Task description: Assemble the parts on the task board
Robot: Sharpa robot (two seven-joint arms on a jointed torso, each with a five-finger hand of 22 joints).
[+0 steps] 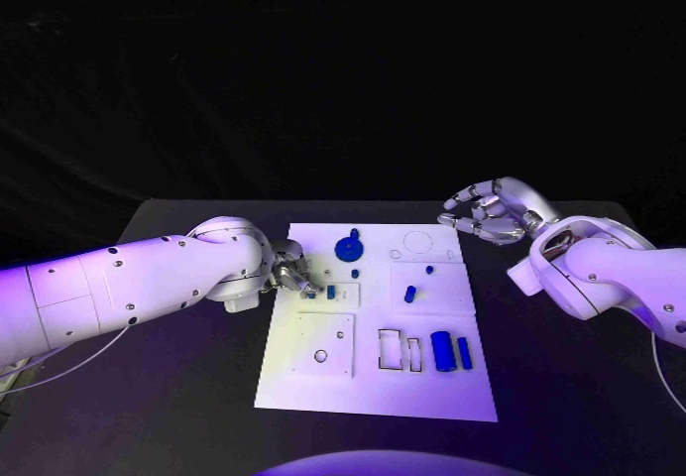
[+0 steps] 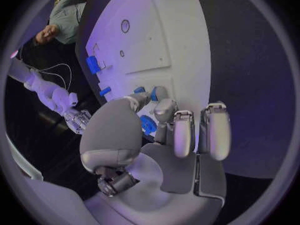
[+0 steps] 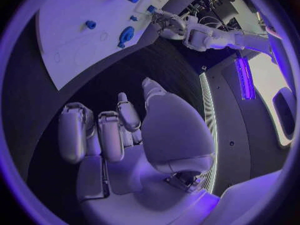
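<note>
Your target is the small blue part (image 1: 330,293) at the left edge of the task board (image 1: 375,397), and your left hand (image 1: 293,275) is right on it. In the head view the part sits at about four o'clock from that hand, touching or nearly touching the fingertips. The left wrist view shows a blue piece (image 2: 147,124) tucked between the thumb and the nearest finger, so you appear to be pinching it, though the contact is partly hidden and you should treat that as a judgement. Its long axis is too foreshortened to read with confidence.

Working outward on the board: the large round blue part (image 1: 349,247) stands at about one o'clock from the left hand, near it. A short blue peg (image 1: 409,294) lies at three o'clock, further across the board. The two upright blue blocks (image 1: 450,351) stand side by side at about four o'clock, well apart from the hand, next to the narrow rectangular slots (image 1: 399,350).

Your right hand (image 1: 491,212) hovers off the board's far right corner, fingers curled loosely with nothing in them, well apart from every part. The left hand is plainly the nearer one, so any placement should start from there.
</note>
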